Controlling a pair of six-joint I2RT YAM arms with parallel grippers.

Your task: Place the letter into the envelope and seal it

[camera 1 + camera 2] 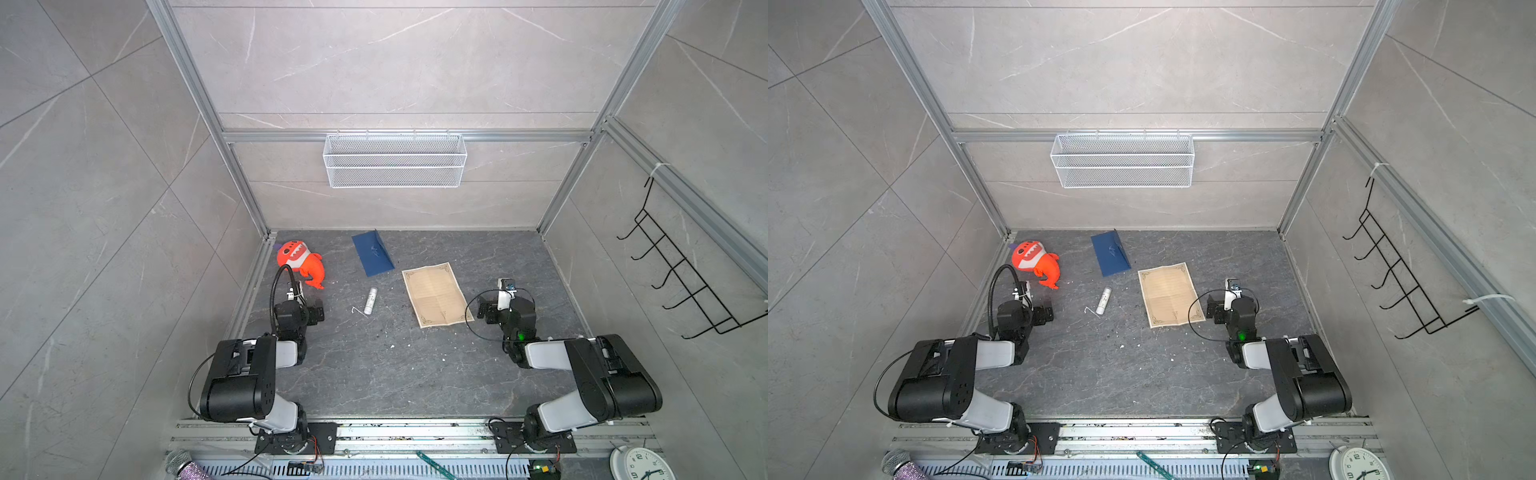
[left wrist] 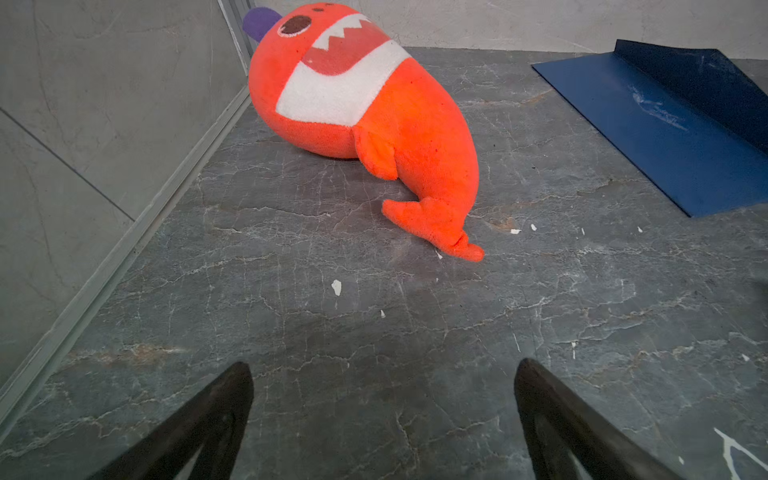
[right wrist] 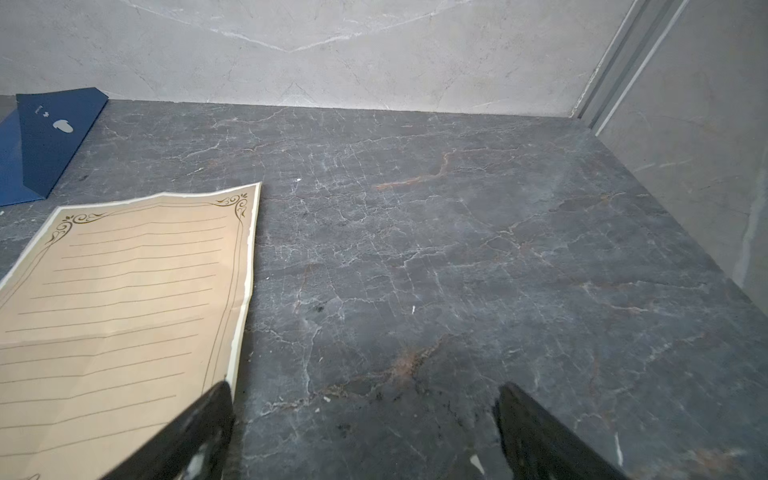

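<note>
Right wrist view only: envelope (image 3: 45,158) flap's outer face; pale oval mark (image 3: 63,126)

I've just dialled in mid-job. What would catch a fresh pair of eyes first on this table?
The bright orange plush shark stands out most, lying near the far left corner of the dark grey marbled table. Next comes the tan lined paper letter with dark corner scrollwork, flat and right of centre. The dark navy paper envelope lies near the back wall, flap lifted.

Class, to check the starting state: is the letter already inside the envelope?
No, the letter lies unfolded on the table, apart from the envelope.
</note>
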